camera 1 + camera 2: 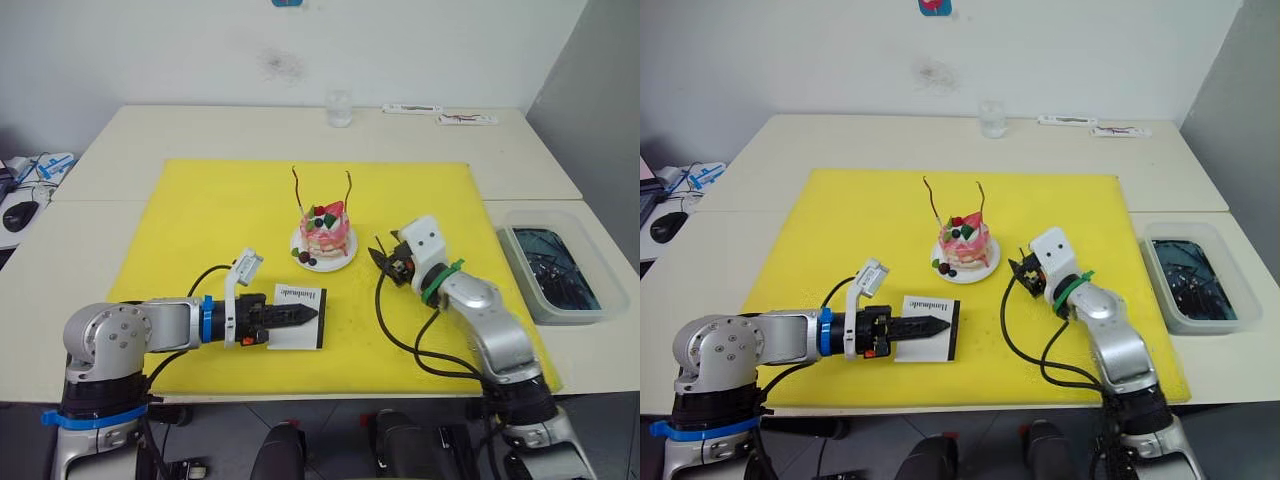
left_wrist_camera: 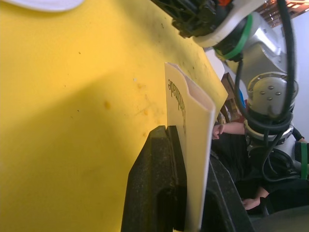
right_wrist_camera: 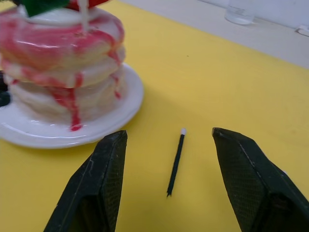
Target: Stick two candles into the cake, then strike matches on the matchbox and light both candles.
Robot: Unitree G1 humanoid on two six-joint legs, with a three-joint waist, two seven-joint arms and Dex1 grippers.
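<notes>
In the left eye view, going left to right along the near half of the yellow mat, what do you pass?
Left gripper, jaws shut on the matchbox → cake on its plate, a little farther back → right gripper, jaws open → clear tray beside the mat.

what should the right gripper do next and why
Probably lower the right gripper and close on the match, which stands upright in the yellow mat between its open fingers. Both candles already stand in the cake, and the left gripper holds the matchbox ready for striking.
</notes>
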